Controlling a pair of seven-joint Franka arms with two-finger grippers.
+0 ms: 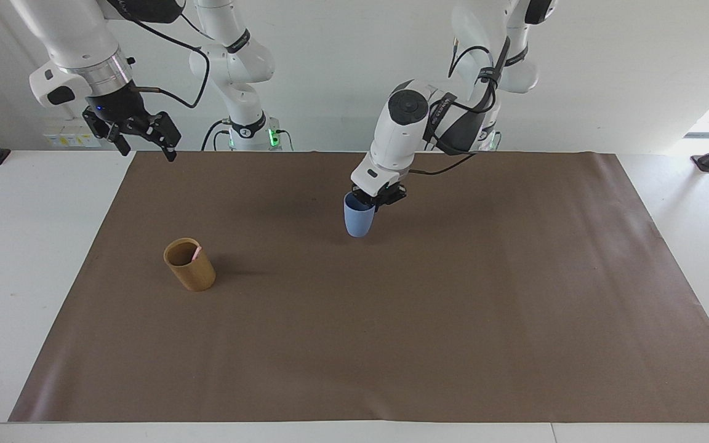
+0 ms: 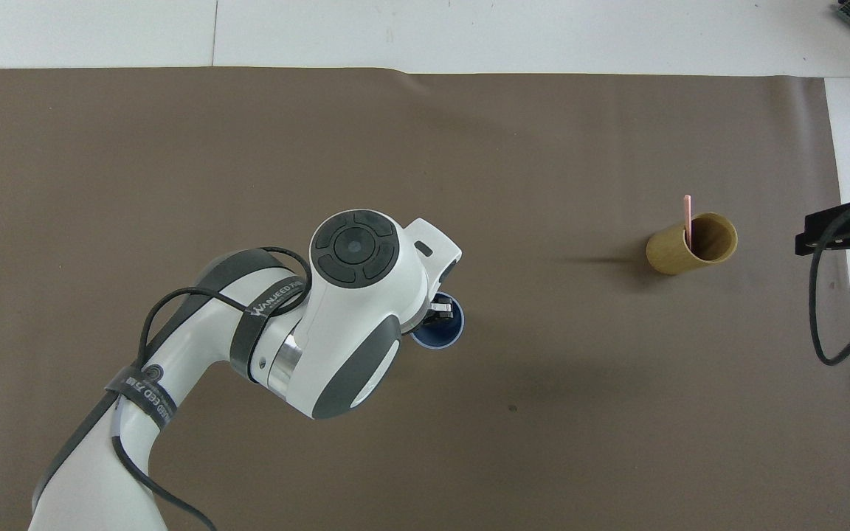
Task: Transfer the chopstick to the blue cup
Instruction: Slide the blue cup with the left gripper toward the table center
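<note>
**Materials and finishes**

Blue cup: smooth, matt, plastic-looking walls. Tan cup: bamboo-like, satin, warm grain tone. Chopstick: pale pink, smooth, matt. Brown mat: paper-like sheet, matt, faintly creased. Table: white, smooth, slightly glossy. Arm shells: glossy white plastic, black matt fittings.
</note>
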